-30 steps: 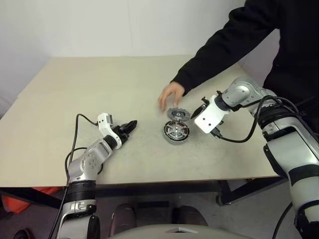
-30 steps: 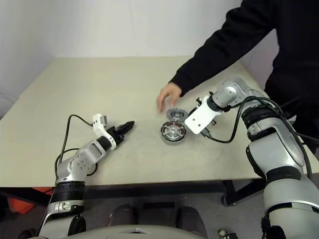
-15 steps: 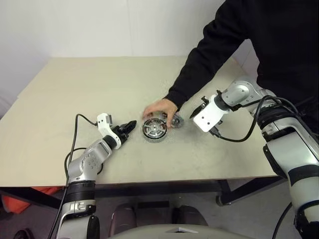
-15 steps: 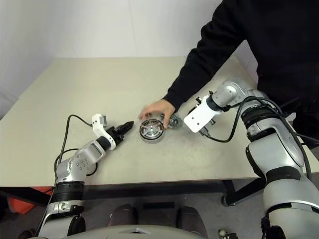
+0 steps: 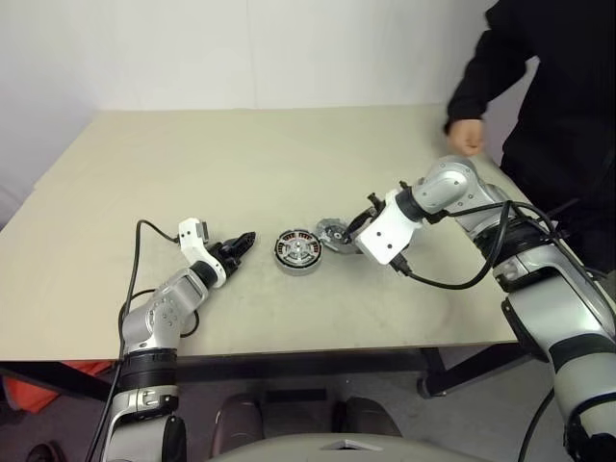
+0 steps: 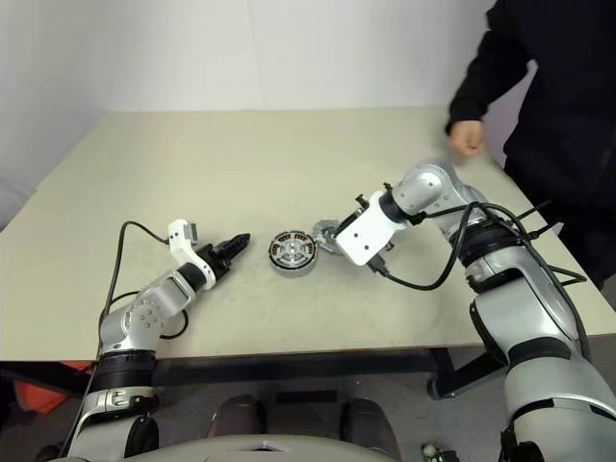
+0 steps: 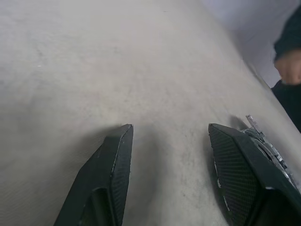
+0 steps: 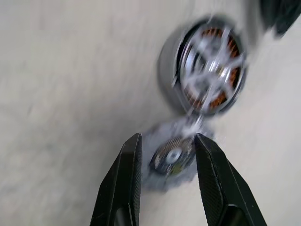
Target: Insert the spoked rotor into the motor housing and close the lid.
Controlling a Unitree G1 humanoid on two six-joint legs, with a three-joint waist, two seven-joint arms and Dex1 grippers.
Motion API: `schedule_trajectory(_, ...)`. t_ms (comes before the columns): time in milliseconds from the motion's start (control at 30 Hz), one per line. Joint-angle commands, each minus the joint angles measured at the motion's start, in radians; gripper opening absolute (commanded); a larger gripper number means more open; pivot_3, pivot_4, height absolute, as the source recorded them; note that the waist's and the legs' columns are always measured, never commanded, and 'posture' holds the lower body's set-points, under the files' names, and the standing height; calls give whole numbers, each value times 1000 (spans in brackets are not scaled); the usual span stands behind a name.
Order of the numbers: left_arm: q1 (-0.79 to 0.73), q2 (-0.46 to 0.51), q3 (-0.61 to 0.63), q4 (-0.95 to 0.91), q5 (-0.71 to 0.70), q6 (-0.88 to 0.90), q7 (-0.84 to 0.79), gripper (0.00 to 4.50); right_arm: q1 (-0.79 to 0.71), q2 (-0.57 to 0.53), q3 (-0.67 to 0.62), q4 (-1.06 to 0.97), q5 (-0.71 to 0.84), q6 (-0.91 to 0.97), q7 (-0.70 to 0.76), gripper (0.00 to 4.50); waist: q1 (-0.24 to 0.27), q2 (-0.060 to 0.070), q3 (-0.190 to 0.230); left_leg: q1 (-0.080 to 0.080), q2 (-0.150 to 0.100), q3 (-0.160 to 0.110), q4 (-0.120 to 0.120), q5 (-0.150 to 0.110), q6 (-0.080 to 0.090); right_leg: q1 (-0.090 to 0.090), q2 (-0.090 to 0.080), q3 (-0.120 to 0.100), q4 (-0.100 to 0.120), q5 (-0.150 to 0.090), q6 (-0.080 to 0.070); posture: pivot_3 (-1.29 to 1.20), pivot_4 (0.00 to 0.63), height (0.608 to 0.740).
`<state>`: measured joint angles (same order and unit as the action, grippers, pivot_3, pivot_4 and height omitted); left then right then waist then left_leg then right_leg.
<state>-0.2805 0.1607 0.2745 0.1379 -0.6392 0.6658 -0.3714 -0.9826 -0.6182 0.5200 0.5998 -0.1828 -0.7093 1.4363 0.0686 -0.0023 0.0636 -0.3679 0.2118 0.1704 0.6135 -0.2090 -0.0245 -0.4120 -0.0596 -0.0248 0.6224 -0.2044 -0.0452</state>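
Rotor (image 8: 212, 63) sits already in the housing (image 5: 296, 253) mid-table, so the lid (image 5: 334, 235) just beside it is next. Right gripper (image 8: 165, 141) hangs over the lid, jaws apart, empty, seemingly lining up a pinch. Left gripper (image 7: 169, 136) waits open, empty, nearby.

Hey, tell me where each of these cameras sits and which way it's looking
Left eye, right eye: on the head, looking down over the table; both arms show, and a person's hand.
Left wrist: on the left arm, along the open left gripper over bare tabletop.
Right wrist: on the right arm, along the open right gripper at the lid and motor housing holding the spoked rotor.
Shared: head and right wrist views both show the housing and lid.
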Motion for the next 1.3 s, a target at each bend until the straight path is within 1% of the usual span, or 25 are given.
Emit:
schedule_trajectory(33,-16,0,1,-20,-2,-19,-7,2718,22,16,-27,-108,43,63,-11,1923,0,0,0,0,0,0,0,0,0,0,0,0,0,0,0,0,0,740)
schedule_trajectory(133,-10,-6,0,-25,0,-24,0,2718,45,72,-54,-139,45,182,-91,1923,-1,0,0,0,0,0,0,0,0,0,0,0,0,0,0,0,0,740)
schedule_trajectory(200,-1,-8,5,-33,-2,-24,4,2718,68,115,-86,-164,95,311,-122,1923,-1,0,0,1,0,0,0,0,-1,0,0,0,0,0,0,0,0,740)
schedule_trajectory(267,11,-8,12,-43,-6,-22,8,2718,108,169,-142,-254,226,573,-119,1923,0,0,0,1,0,0,-1,1,-1,0,0,0,0,0,0,0,0,740)
schedule_trajectory(333,21,-4,17,-49,-9,-19,10,2718,146,209,-200,-366,378,876,-128,1923,0,0,0,1,0,0,-1,1,-1,0,0,0,0,0,0,0,0,740)
schedule_trajectory(400,26,-2,20,-53,-10,-17,12,2718,185,232,-245,-449,482,1098,-157,1923,1,0,0,1,0,-1,-2,1,-1,1,0,0,-1,0,0,0,0,740)
schedule_trajectory(467,27,-1,21,-54,-11,-15,14,2718,230,229,-263,-510,516,1205,-189,1923,3,0,0,2,0,-1,-3,0,-1,2,0,0,-2,0,0,0,0,740)
schedule_trajectory(600,21,1,22,-50,-12,-10,15,2718,305,186,-275,-627,559,1295,-205,1923,11,0,0,6,0,-1,-4,1,-3,6,0,0,-4,0,1,0,0,740)
schedule_trajectory(667,17,0,21,-47,-12,-7,16,2718,329,170,-267,-643,543,1297,-227,1923,11,0,0,6,0,-1,-5,2,-4,6,0,1,-4,0,1,0,0,740)
schedule_trajectory(767,12,-6,14,-37,-7,-8,15,2718,372,136,-169,-539,330,1068,-326,1923,14,-1,-1,9,0,-1,-8,4,-8,6,0,1,-4,-2,4,0,0,740)
schedule_trajectory(833,11,-6,8,-37,-5,-6,14,2718,389,131,-138,-482,253,953,-367,1923,17,-1,-1,11,-1,-1,-11,6,-12,7,0,1,-4,-4,7,0,0,740)
schedule_trajectory(1000,12,-1,9,-39,-5,-3,14,2718,402,133,-101,-405,152,774,-407,1923,17,-1,0,10,-2,-1,-13,7,-12,5,0,1,-4,-3,5,0,0,740)
schedule_trajectory(1033,12,0,10,-40,-5,-2,14,2718,401,134,-98,-396,142,755,-406,1923,17,-1,0,10,-2,-1,-13,6,-12,5,0,1,-4,-2,3,0,0,740)
schedule_trajectory(1300,2,6,21,-31,-6,-7,18,2718,349,135,-70,-293,73,616,-365,1923,9,-1,0,10,-3,-1,-14,6,-11,5,0,1,-5,-1,2,0,0,740)
